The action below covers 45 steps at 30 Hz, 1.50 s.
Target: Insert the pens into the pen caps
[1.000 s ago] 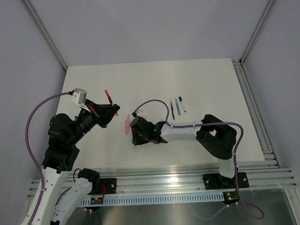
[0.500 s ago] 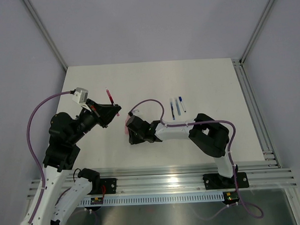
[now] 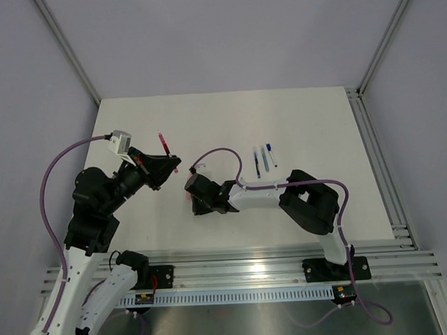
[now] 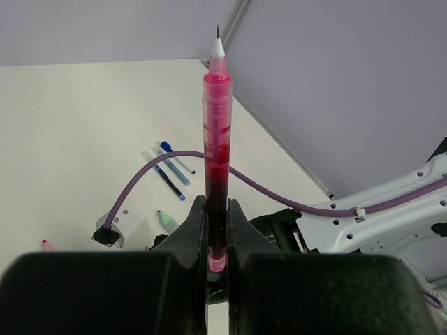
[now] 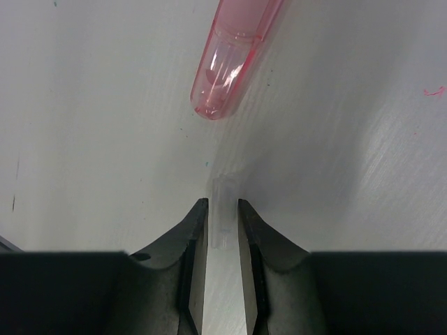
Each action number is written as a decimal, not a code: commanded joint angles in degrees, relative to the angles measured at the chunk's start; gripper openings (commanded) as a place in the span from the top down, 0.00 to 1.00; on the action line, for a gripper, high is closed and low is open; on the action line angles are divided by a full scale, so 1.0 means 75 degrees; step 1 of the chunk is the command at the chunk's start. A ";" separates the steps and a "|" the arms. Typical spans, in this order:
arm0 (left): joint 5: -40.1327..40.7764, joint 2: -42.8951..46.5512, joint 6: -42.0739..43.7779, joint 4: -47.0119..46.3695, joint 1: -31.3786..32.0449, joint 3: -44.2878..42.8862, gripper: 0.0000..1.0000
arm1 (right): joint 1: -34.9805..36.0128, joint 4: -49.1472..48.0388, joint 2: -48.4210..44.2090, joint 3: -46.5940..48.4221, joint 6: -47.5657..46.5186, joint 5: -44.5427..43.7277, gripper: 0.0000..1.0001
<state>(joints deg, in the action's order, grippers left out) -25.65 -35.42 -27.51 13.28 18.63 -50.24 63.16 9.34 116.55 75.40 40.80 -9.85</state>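
One translucent red pen [image 4: 216,139] (white-tipped) in pinch of left hand [image 4: 216,213]; state of right hand [image 5: 222,209] unclear.

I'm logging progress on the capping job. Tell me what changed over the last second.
The right gripper slid left to the clear cap, which now lies between its fingertips. The left gripper stayed shut on the red pen; the spare pens did not move.
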 commanded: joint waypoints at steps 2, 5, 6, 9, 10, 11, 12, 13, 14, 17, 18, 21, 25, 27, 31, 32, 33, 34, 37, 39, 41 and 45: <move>-0.0213 -0.0012 -0.0071 -0.0435 -0.0047 -0.0169 1.00 | 0.0075 0.0395 0.0221 0.0131 -0.0002 -0.0363 0.71; -0.0213 -0.0035 -0.0071 -0.0458 -0.0047 -0.0157 1.00 | 0.0075 0.0418 0.0221 0.0119 -0.0002 -0.0421 0.71; -0.0236 -0.0035 -0.0094 -0.0470 -0.0047 -0.0157 1.00 | 0.0087 0.0395 0.0245 0.0096 -0.0014 -0.0410 0.71; -0.0260 -0.0059 -0.0129 -0.0516 -0.0047 -0.0145 1.00 | 0.0087 0.0337 0.0315 0.0084 -0.0014 -0.0305 0.78; -0.0260 -0.0070 -0.0141 -0.0517 -0.0047 -0.0134 1.00 | 0.0087 0.0290 0.0304 0.0049 0.0044 -0.0304 0.80; -0.0271 -0.0070 -0.0153 -0.0551 -0.0047 -0.0110 1.00 | 0.0087 0.0197 0.0280 -0.0009 0.0091 -0.0304 0.83; -0.0272 -0.0094 -0.0176 -0.0563 -0.0047 -0.0087 1.00 | 0.0087 0.0161 0.0268 -0.0045 0.0092 -0.0328 0.83; -0.0295 -0.0094 -0.0199 -0.0587 -0.0047 -0.0075 1.00 | 0.0099 0.0137 0.0257 -0.0080 0.0127 -0.0339 0.86; -0.0307 -0.0105 -0.0211 -0.0610 -0.0035 -0.0063 1.00 | 0.0087 0.0125 0.0245 -0.0126 0.0150 -0.0351 0.87; -0.0330 -0.0141 -0.0258 -0.0657 -0.0035 -0.0040 1.00 | 0.0087 0.0020 0.0175 -0.0243 0.0185 -0.0363 0.97; -0.0307 -0.0152 -0.0258 -0.0669 -0.0035 -0.0028 1.00 | 0.0087 -0.0050 0.0105 -0.0279 0.0197 -0.0433 0.98; -0.0341 -0.0199 -0.0293 -0.0575 0.0000 -0.0028 1.00 | 0.0087 -0.0330 -0.0187 -0.0537 0.0232 -0.0631 1.00; -0.0283 0.0011 -0.0270 -0.0225 0.0012 0.0205 1.00 | 0.0075 -0.0987 -0.0645 -0.1086 0.0174 -0.0703 1.00; -0.0225 0.0117 -0.0223 0.0080 0.0012 0.0264 1.00 | 0.0087 -0.1583 -0.0926 -0.1321 0.0162 -0.0609 1.00; -0.0225 0.0363 -0.0188 0.0561 0.0023 0.0487 1.00 | 0.0110 -0.2194 -0.1383 -0.1988 0.0256 -0.0562 1.00; -0.0248 0.0421 -0.0199 0.0701 0.0023 0.0580 1.00 | 0.0134 -0.2369 -0.1570 -0.2106 0.0267 -0.0609 1.00; -0.0271 0.0422 -0.0211 0.0749 0.0023 0.0628 1.00 | 0.0146 -0.2452 -0.1664 -0.2212 0.0279 -0.0621 1.00; -0.0283 0.0445 -0.0235 0.0772 0.0023 0.0698 1.00 | 0.0146 -0.2546 -0.1758 -0.2422 0.0302 -0.0621 1.00; -0.0412 0.0434 -0.0410 0.0749 0.0023 0.0921 1.00 | 0.0157 -0.2815 -0.2168 -0.2820 0.0303 -0.0667 1.00; -0.0471 0.0387 -0.0457 0.0749 0.0035 0.1026 1.00 | 0.0157 -0.3108 -0.2648 -0.3079 0.0244 -0.0726 1.00; -0.0506 0.0340 -0.0446 0.0784 0.0058 0.1038 1.00 | 0.0169 -0.3272 -0.3139 -0.3442 0.0221 -0.0843 1.00; -0.0693 0.0199 -0.0247 0.0948 0.0140 0.1027 1.00 | 0.0169 -0.3425 -0.3844 -0.3876 0.0115 -0.0937 1.00</move>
<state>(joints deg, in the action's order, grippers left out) -27.94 -33.50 -30.06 21.21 19.03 -42.39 63.86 -11.64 92.49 47.75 42.28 -13.93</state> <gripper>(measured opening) 0.057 0.156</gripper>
